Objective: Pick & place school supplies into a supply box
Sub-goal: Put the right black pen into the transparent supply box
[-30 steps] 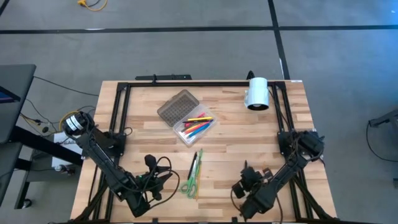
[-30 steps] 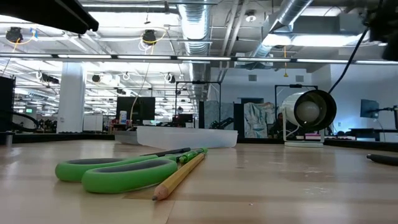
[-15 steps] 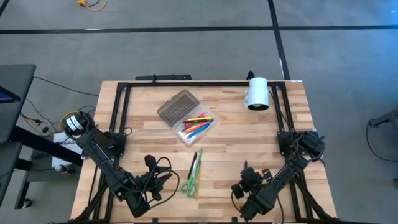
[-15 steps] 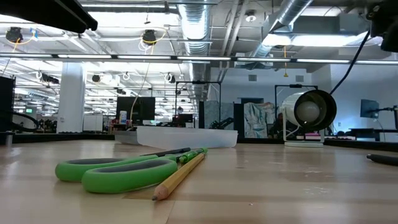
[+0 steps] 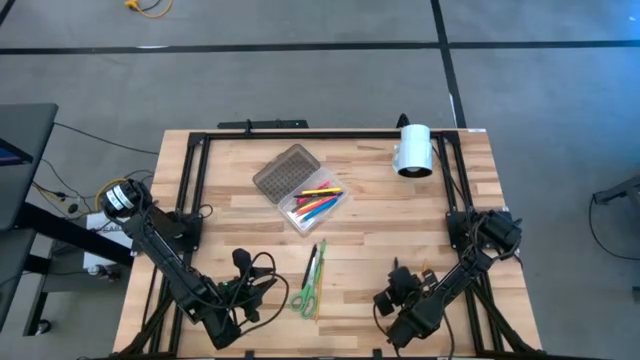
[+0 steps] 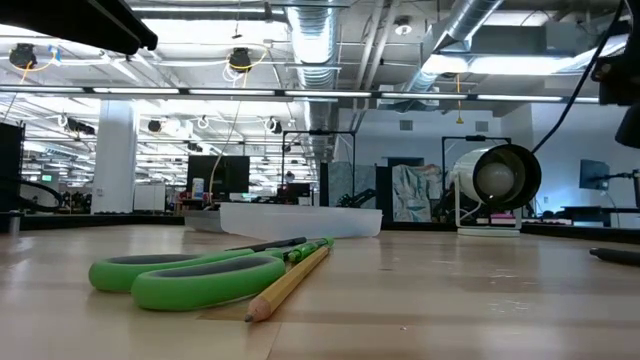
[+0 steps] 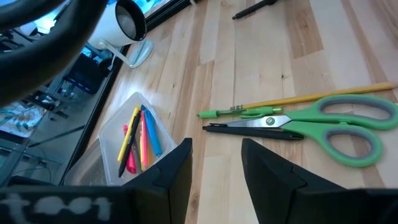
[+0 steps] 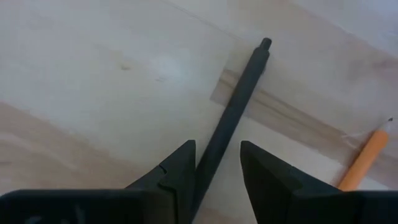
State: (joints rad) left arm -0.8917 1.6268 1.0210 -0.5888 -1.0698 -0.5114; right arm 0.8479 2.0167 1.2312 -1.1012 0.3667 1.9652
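Right hand (image 8: 217, 171) open astride slim black pen (image 8: 233, 121), matte, round-tipped

— What colours lie before you?

— My surface (image 5: 360, 215) is pale striped wood. The scissors (image 7: 323, 127) have bright green handles, beside a yellow pencil (image 7: 311, 98). The box (image 5: 283, 171) lid is grey and dotted.

— And by your right hand (image 8: 216, 163)?

— A black pen (image 8: 233, 121), and an orange stick (image 8: 367, 155), perhaps a pencil.

Even overhead light, soft shadows under my arms. Ceiling strips (image 6: 250, 92) glare at table level. Near scissors (image 6: 185, 277) slightly soft, perhaps; my right wrist close-up blurry.
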